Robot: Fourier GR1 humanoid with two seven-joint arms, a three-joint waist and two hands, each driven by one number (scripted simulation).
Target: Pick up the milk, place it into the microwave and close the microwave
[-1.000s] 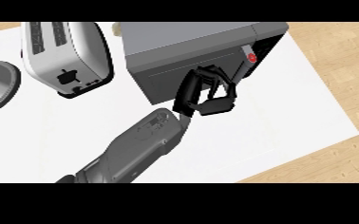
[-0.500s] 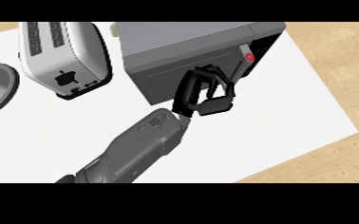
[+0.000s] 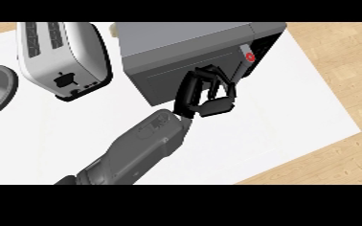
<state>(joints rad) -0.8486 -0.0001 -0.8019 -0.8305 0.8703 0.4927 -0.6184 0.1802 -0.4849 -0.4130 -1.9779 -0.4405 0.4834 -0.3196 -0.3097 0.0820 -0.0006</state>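
Seen steeply from above, a grey microwave (image 3: 176, 40) stands at the back of a white counter (image 3: 283, 119). Its door is closed, and a black control strip runs down its right side, beside a door handle with a red spot on its top end. One grey forearm (image 3: 141, 148) rises from the lower left. At its end, the black left robot hand (image 3: 209, 96) is clenched, with its fingers curled against the door front just left of the control strip. It grasps nothing. The milk is out of sight, and the view cannot tell where it is. A white and silver toaster (image 3: 63, 52) stands just beside the microwave, on its left. A dark rounded rim (image 3: 4, 86) shows at the left edge.
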